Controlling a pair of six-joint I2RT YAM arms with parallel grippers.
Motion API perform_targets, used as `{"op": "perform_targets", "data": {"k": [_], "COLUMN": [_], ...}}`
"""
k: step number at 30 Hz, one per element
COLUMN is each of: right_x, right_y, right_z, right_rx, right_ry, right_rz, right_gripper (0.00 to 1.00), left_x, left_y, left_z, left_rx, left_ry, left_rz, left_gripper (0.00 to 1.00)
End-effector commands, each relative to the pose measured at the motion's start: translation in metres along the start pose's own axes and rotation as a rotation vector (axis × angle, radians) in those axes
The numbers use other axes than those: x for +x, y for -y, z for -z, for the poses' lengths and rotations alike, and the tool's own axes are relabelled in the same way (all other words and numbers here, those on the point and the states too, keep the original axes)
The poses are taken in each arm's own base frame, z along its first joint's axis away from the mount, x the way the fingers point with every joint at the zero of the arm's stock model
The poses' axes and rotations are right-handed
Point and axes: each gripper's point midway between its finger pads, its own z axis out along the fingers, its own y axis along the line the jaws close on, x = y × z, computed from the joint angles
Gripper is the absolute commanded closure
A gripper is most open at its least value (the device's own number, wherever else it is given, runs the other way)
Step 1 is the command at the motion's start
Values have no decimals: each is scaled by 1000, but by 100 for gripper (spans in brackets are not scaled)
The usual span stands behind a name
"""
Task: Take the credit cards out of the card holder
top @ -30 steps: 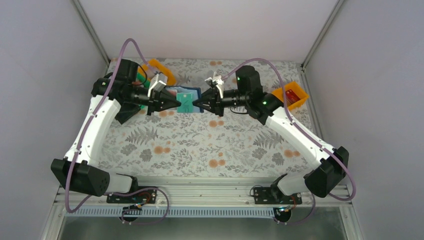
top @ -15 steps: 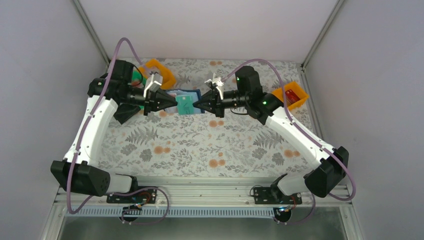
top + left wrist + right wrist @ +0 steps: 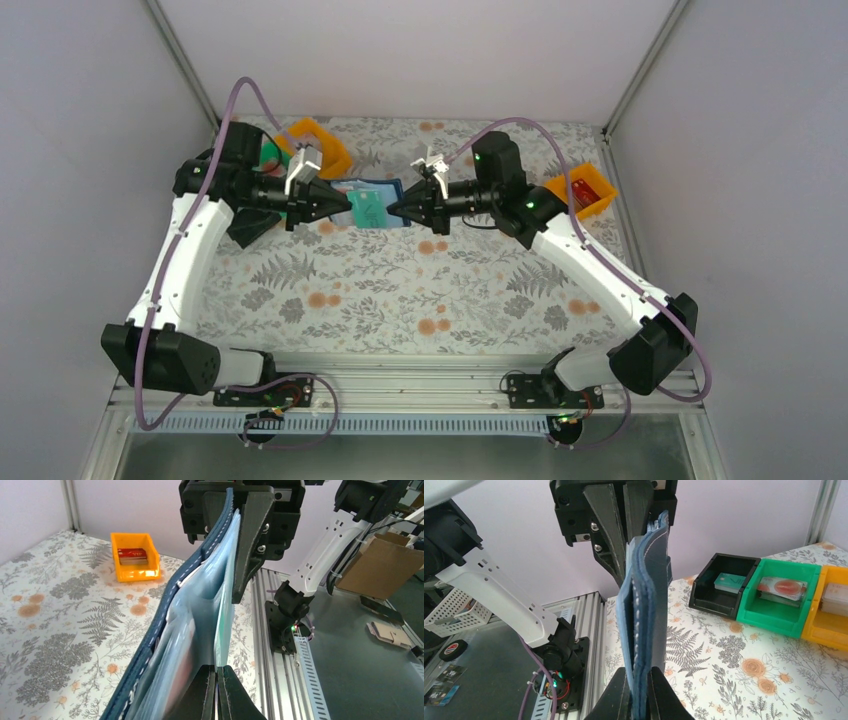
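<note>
Two closed grips, left pincer [image 3: 216, 670] on credit card [image 3: 223, 630], right pincer [image 3: 639, 674] on card holder [image 3: 647, 605], card print illegible

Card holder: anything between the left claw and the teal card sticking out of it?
Nothing visible: the left claw is shut on the teal card itself, while the right claw grips the card holder from the other end.

Both our arms reach forward and bend inward at the elbows, wrists level and facing each other. Our left gripper [image 3: 350, 203] and right gripper [image 3: 389, 208] point tip to tip, close together, jaws pinched tight.
</note>
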Motion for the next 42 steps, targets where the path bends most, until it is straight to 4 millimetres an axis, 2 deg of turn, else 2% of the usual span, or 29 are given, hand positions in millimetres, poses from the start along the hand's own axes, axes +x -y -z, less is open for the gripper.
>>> {"op": "perform_targets", "data": {"k": [1,3,4,6,9,19,20,22,24,27,32,35,39,42], "right_x": [-21,-20,-21,-22,-23,-21,-20,-20,-20,-17,8,22,45,69], "right_y": [-17,-16,-17,-19,-20,-19,-18,-18,-18,-5,35,49,63,71], "right_z": [9,7,7,8,8,7,6,6,7,12,34,41,38,24], "right_rx": [-60,-68,-71,-77,-84,-88,-87,-87,-78,-2,125,160,175,126], "right_ry": [42,40,41,44,46,43,42,41,42,39,26,23,-5,-17], "right_rz": [51,49,52,56,57,45,43,40,40,9,-127,-196,-300,-444], "right_gripper": [96,96,96,96,96,96,96,96,96,96,96,96,96,96], "left_x": [-5,-4,-4,-3,-1,-1,-1,-2,-5,-5,11,19,26,30], "left_y": [-1,-1,-1,-1,-3,7,6,7,9,8,-15,-27,-40,-52], "left_z": [-1,-4,-5,-6,-7,-19,-19,-19,-18,-12,7,16,24,30], "left_rx": [-11,3,10,16,22,99,101,107,113,83,-24,-91,-189,-276], "left_ry": [28,31,33,37,43,58,57,61,60,42,11,-17,-76,-132], "left_rz": [-33,-26,-22,-18,-7,5,8,7,-4,-1,39,50,26,21], "left_gripper": [97,78,73,70,74,75,78,95,97,98,98,98,98,98]}}
